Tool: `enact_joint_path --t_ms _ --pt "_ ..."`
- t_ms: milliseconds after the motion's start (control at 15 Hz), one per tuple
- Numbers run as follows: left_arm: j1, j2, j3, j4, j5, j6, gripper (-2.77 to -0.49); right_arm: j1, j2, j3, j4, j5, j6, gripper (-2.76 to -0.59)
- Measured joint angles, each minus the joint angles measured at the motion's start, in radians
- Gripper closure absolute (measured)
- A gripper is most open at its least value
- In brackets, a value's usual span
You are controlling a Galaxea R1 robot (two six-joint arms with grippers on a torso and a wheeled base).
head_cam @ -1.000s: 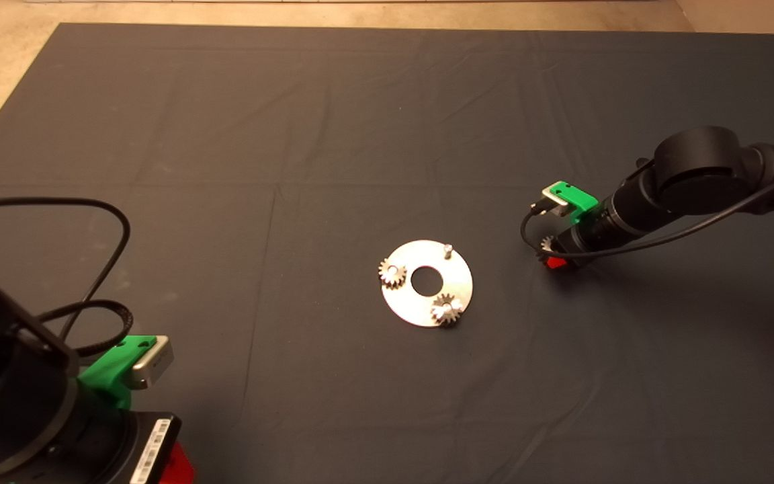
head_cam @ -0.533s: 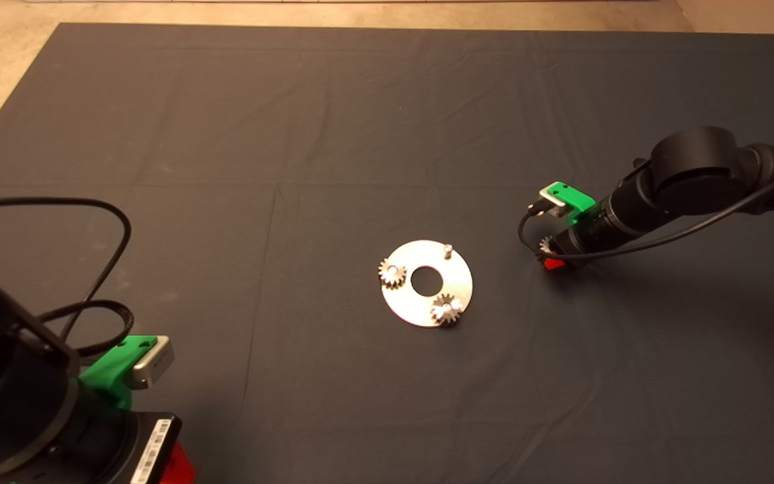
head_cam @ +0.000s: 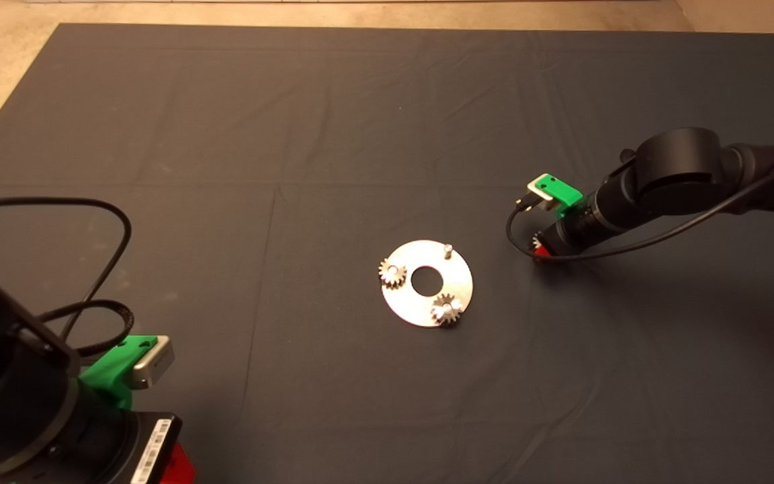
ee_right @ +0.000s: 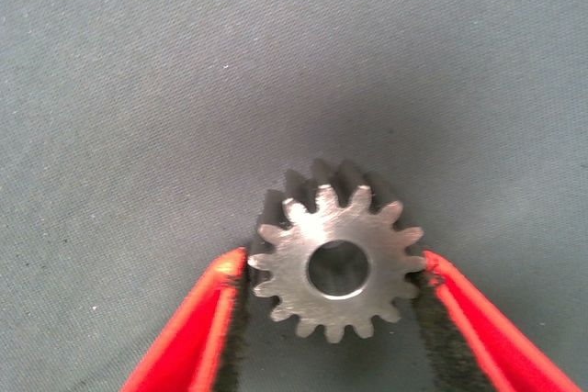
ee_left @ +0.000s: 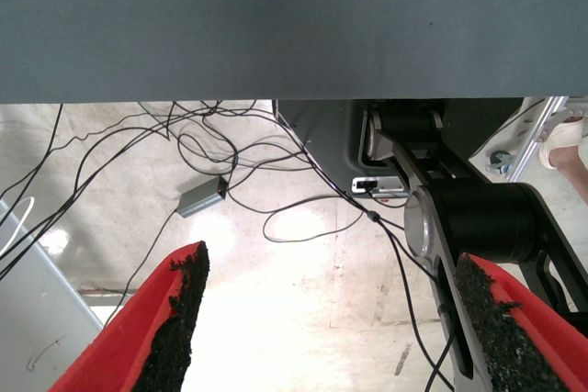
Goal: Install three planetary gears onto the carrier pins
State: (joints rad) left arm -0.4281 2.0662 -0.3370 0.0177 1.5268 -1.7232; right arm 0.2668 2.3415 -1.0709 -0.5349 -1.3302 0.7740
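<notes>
The round silver disc (head_cam: 406, 301) lies mid-mat with three carrier pins. Two planetary gears sit on pins, one at the disc's left (head_cam: 392, 273) and one at its near right (head_cam: 447, 310). The far pin (head_cam: 448, 250) is bare. My right gripper (head_cam: 540, 249) is to the right of the disc, low over the mat, shut on the third gear (ee_right: 335, 263). Its black pads (ee_right: 231, 319) press the gear's teeth from both sides, with the centre hole facing the camera. My left gripper (head_cam: 179, 464) is parked at the lower left, open (ee_left: 331, 259) and empty.
The dark mat (head_cam: 333, 121) has creases. The left arm's black cable (head_cam: 118, 228) loops over the mat's left side. Past the mat's edge, the left wrist view shows floor cables (ee_left: 211, 149) and a black robot base (ee_left: 478, 218).
My right gripper has moved left and a little farther back, closer to the disc, with the gear in it. The left arm and the disc have not moved.
</notes>
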Motion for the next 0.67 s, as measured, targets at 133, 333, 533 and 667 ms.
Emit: enact_joint_path --t_ms 133,333,533,667 --pt "0.004 0.000 0.000 0.000 -0.001 0.000 -1.89 -0.006 0.000 0.000 -0.001 -0.001 0.000 -1.29" --pt "0.004 0.000 0.000 0.000 -0.001 0.000 -1.89 -0.025 -0.001 0.001 -0.009 -0.001 0.000 -1.25" --pt "0.004 0.001 0.000 -0.002 -0.001 0.000 -1.89 -0.028 -0.009 0.003 -0.013 0.004 0.000 -1.23" --pt "0.004 0.001 0.000 -0.002 -0.001 0.000 -1.89 -0.028 -0.009 0.004 -0.014 0.005 0.000 -1.23"
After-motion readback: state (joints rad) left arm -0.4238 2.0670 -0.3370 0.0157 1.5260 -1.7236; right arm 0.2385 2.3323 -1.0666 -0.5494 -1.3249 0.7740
